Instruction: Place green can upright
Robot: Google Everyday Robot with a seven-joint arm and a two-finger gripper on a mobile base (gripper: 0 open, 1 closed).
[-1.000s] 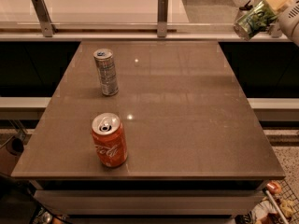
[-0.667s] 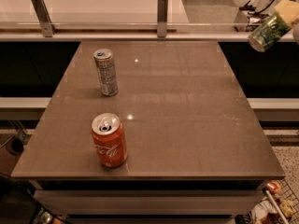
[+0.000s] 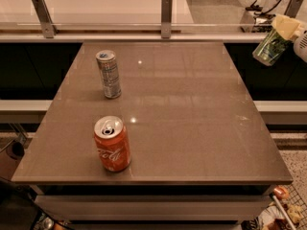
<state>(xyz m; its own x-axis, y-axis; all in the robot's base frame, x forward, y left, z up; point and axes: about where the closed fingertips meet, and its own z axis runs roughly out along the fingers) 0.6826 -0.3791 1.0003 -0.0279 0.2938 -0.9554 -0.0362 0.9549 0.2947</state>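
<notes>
Gripper (image 3: 284,35), held in the air just beyond the rear right corner of the table (image 3: 192,128), is pinching the green can (image 3: 269,48), which hangs tilted with its upper end leaning right. Over the last second the pair has dropped lower and the can has swung from a flatter lie toward upright, so the set-down approach appears to be starting, though the can is not yet over the table. Orange-red can (image 3: 112,145) at the table's front left and slim silver can (image 3: 108,74) behind it both stand unmoved.
</notes>
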